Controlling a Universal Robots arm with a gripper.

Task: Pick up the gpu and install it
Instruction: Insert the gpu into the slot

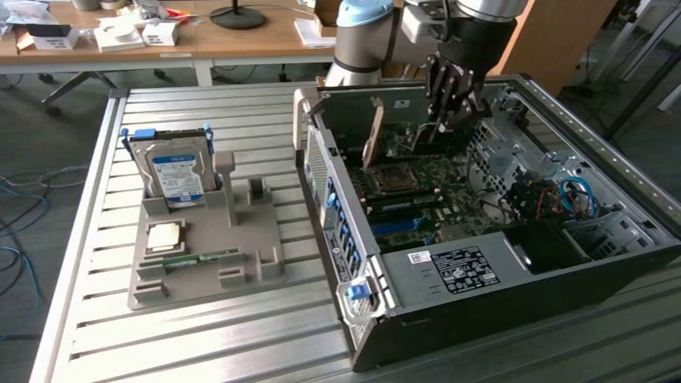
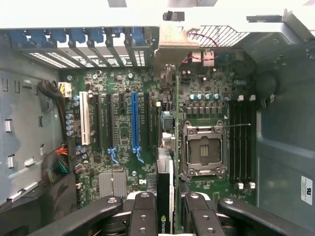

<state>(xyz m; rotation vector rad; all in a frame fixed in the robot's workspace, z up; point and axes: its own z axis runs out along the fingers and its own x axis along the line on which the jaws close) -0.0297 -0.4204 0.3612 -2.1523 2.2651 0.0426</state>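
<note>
While the black two-finger gripper (image 1: 445, 120) clamps the thin dark-green gpu card (image 2: 165, 179), that card hangs at its eight o'clock in the exterior view — edge-on above the green motherboard (image 2: 123, 147), long axis along its expansion slots (image 2: 134, 125).

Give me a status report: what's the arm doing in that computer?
Tool shut on gpu. Card on edge inside case, over motherboard. CPU socket close alongside.

A work room with a wooden desk (image 1: 250, 38)
The desk stands at the back, with white boxes (image 1: 117, 36) and a round black lamp foot (image 1: 238, 17) on it. The floor (image 1: 59, 128) is grey, with blue wires (image 1: 19, 190) lying at the exterior view's left. A shiny metal table (image 1: 213, 343) stands in front.
</note>
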